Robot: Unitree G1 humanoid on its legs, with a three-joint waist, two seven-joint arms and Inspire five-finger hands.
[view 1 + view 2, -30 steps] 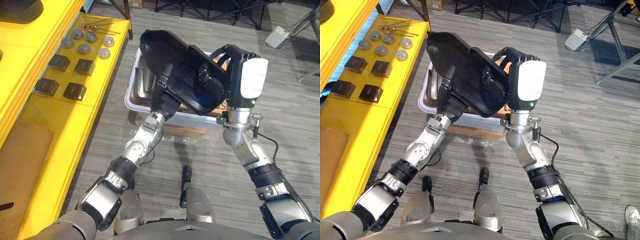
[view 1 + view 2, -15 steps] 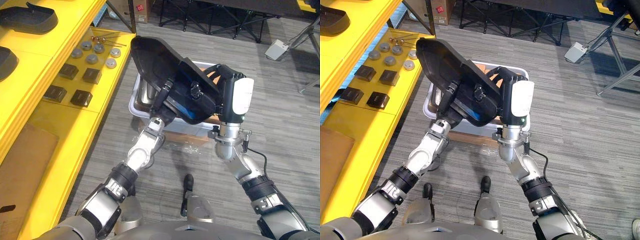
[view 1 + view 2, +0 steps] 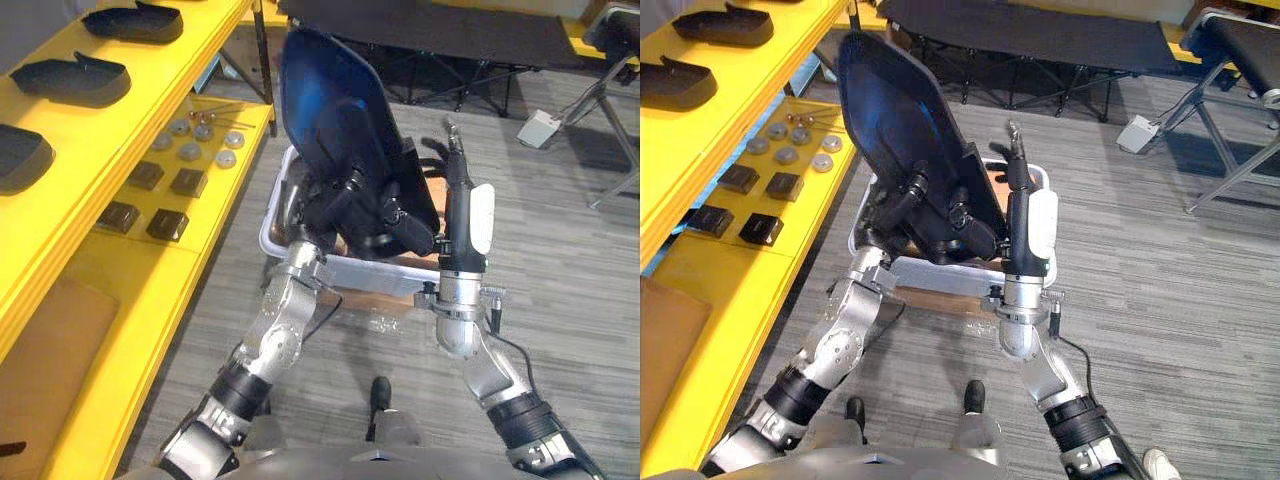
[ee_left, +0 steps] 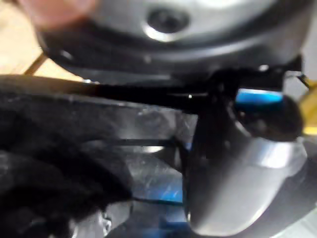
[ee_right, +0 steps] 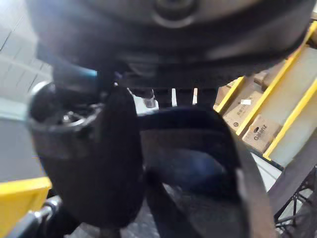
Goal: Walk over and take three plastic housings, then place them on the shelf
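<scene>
1. Yellow shelf (image 3: 130,290): runs along the left side of the grey bin (image 3: 350,272). Its upper tier is well apart from the bin, so the load likely needs a turn and a reach to get there.
2. Plastic housing (image 3: 335,110): big black shell held in the air above the bin, tilted near upright w/ its broad end highest. Prob. tipped this way to clear the bin walls and keep its bulk between both arms.
3. Grey bin: on the floor directly below the housing. There are more items inside, too hidden to ID.
4. Shelved housings (image 3: 70,78): three similar black shells in a row on the shelf's upper tier, left of the bin and beyond it. Each lies flat, apart from its neighbour.
5. Right hand (image 3: 455,200): above the bin's near-right part, fingers opening and pointing up beside the housing's lower right rim. The wrist view shows the thumb against that rim. A two-handed hold would make sense, as the shell looks too wide for one.
6. Left hand (image 3: 335,200): above the bin's near-left part, clenched on the housing's lower edge from beneath, apparently taking the weight.
7. Dark blocks (image 3: 167,224): four on the shelf's lower tier, just left of the bin.
8. Metal discs (image 3: 190,152): cluster on the same tier, left of the bin's far corner. Neither set is part of the carry, but a low swing could clip them.
</scene>
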